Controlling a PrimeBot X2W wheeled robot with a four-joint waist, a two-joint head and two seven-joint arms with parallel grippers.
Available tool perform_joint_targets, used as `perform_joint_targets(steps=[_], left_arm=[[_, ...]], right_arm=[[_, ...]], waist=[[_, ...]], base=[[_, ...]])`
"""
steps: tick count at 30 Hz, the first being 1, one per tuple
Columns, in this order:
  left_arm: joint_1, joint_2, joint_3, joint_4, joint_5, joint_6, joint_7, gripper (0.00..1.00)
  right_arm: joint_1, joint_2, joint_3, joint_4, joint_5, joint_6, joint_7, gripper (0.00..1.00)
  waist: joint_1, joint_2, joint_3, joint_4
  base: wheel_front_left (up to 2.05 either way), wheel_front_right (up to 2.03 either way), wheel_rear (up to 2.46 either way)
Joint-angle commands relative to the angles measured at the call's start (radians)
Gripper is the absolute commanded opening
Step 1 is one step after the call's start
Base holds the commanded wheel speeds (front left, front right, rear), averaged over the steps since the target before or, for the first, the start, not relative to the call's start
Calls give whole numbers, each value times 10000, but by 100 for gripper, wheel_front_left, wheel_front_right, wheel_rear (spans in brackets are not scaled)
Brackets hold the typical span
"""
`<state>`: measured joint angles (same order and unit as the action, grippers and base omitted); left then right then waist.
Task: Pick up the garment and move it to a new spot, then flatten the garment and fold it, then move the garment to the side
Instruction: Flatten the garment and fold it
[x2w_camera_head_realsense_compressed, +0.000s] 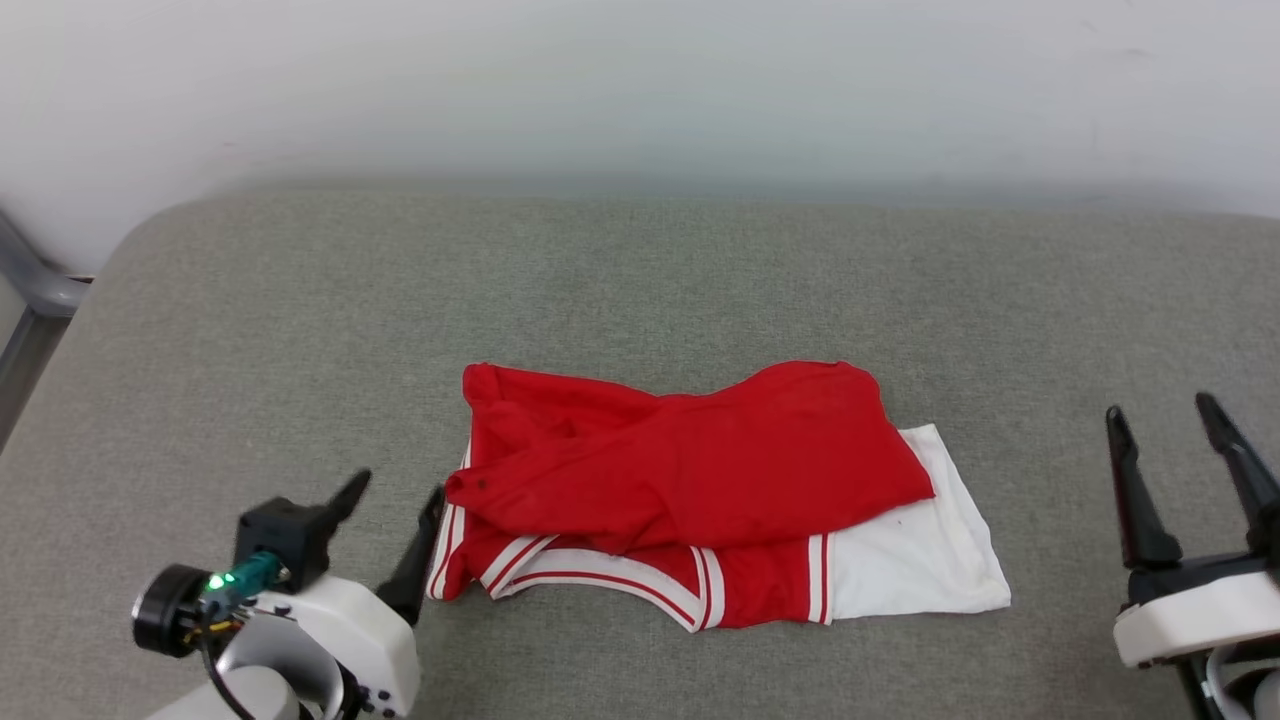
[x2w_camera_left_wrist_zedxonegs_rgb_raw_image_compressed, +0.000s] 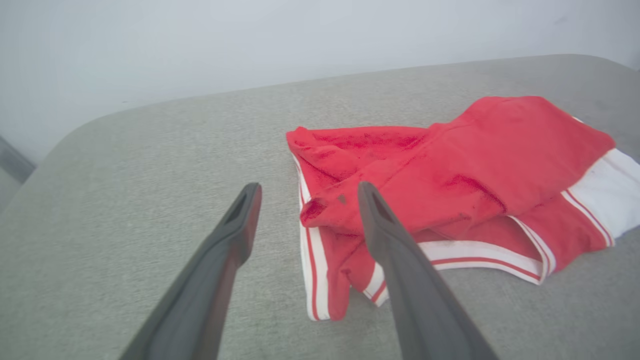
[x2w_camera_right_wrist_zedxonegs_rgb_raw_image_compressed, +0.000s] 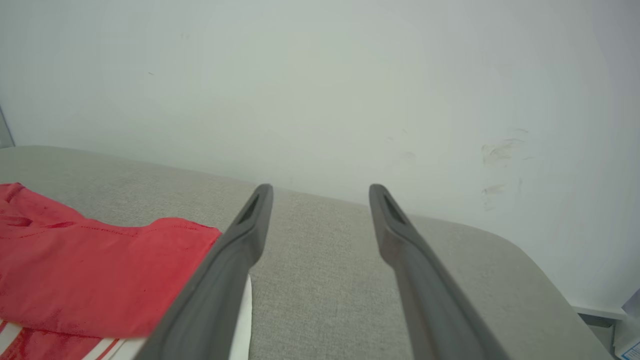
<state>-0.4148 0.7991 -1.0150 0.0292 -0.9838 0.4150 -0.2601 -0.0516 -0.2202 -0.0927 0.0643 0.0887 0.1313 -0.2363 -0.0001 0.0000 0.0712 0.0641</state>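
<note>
Both sets of jaws stand spread wide and empty: left gripper (x2w_camera_head_realsense_compressed: 395, 492) lower left, just beside the folded garment (x2w_camera_head_realsense_compressed: 700, 470) at centre; right gripper (x2w_camera_head_realsense_compressed: 1160, 408) lower right, well apart. The right wrist view adds a scuffed wall (x2w_camera_right_wrist_zedxonegs_rgb_raw_image_compressed: 500, 150).

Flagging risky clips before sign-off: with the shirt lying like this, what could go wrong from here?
1. The garment is folded loosely, its red top layer skewed and a white sleeve sticking out; sliding it aside could undo the fold.
2. The open left gripper sits close by the garment's left edge, so a finger might snag the striped trim and drag it.
</note>
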Motion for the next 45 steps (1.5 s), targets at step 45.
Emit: perform_joint_targets(steps=[45], left_arm=[[3582,-5983,8296,-209,8095,-1621,-53,100]], right_arm=[[-3383,-3858,7646,2695,5955,8,8710,82]], waist=[[1,0,1600,869]], base=[[0,0,0]])
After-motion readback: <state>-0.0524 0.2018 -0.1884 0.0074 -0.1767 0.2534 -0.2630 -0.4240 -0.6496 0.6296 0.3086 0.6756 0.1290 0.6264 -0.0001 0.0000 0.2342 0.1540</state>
